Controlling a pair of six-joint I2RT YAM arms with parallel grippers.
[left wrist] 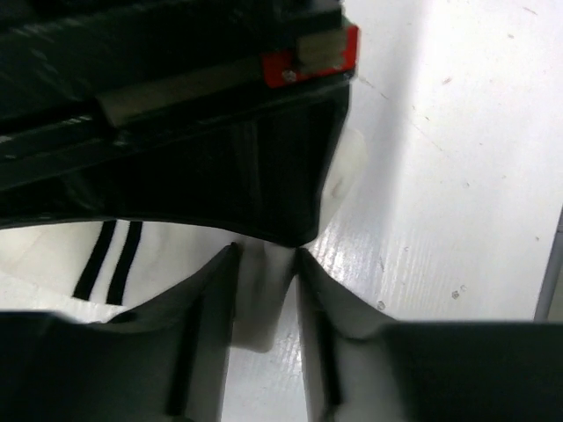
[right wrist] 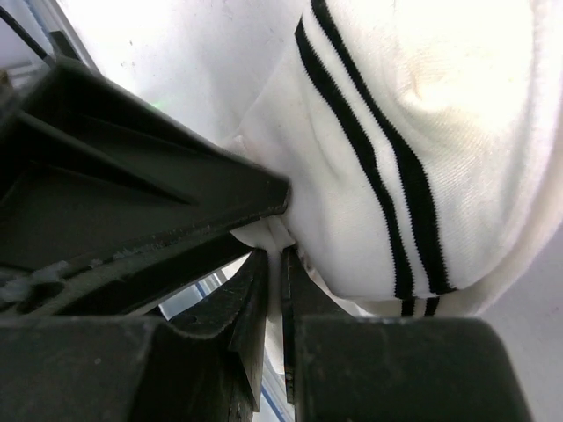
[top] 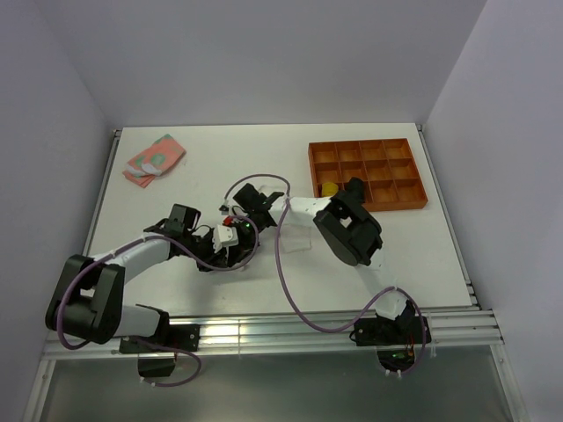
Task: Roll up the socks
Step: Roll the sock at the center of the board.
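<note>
Now mid-roll, I judge: striped sock [right wrist: 378, 158] sits just left of table [top: 176, 176] centre, right gripper [right wrist: 274, 264] nearly shut, pinching its edge, left gripper [left wrist: 266, 264] half-apart around a white fold, clamp unclear; next, left must grip firmly.

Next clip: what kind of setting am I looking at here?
Most likely a lab robot test cell, not a home: a white tabletop boxed in by plain pale walls, two black-and-white robot arms bolted to an aluminium rail at its near edge, and an orange plastic compartment tray.
</note>
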